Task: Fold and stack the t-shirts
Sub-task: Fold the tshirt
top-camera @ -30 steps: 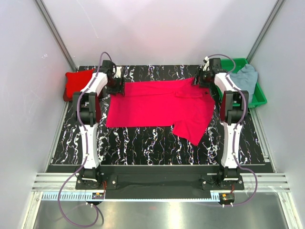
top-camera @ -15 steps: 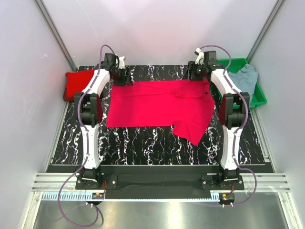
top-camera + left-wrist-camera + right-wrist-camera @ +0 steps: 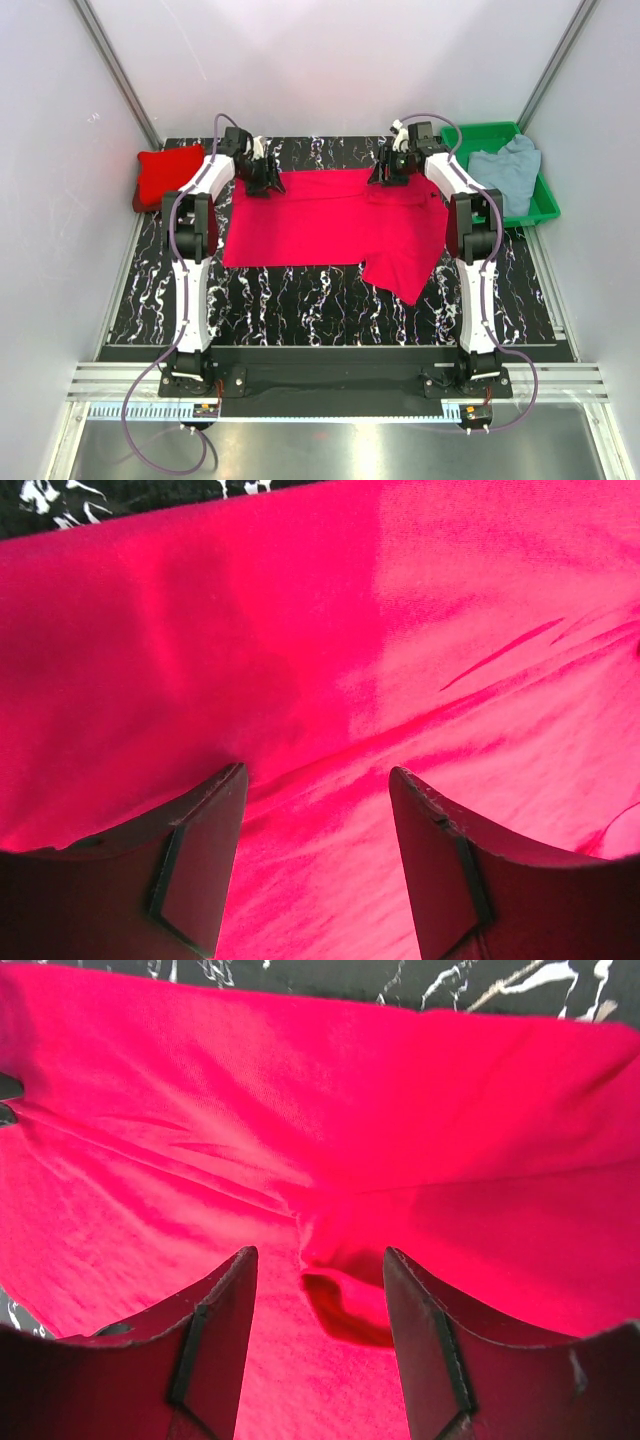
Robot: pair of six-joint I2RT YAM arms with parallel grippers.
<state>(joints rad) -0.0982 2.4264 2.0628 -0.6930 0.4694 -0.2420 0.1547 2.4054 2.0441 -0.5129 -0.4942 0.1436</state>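
Note:
A bright red t-shirt [image 3: 330, 220] lies spread on the black marbled table [image 3: 300, 310], one sleeve hanging toward the front right. My left gripper [image 3: 266, 180] is open over the shirt's far left edge; red cloth [image 3: 400, 630] fills its view between the fingers [image 3: 205, 850]. My right gripper [image 3: 385, 176] is open over the far right edge, above a fold with a small pocket of cloth [image 3: 345, 1305]. A folded red shirt [image 3: 165, 172] lies at the far left. A pale grey-blue shirt [image 3: 505, 170] lies in the green tray [image 3: 545, 205].
Grey walls with metal frame posts close in the table on the left, right and back. Both arm bases stand on the black rail [image 3: 330, 375] at the near edge.
Both grippers have moved inward along the shirt's far edge, the left one to the right and the right one to the left. The far edge lies as it did before.

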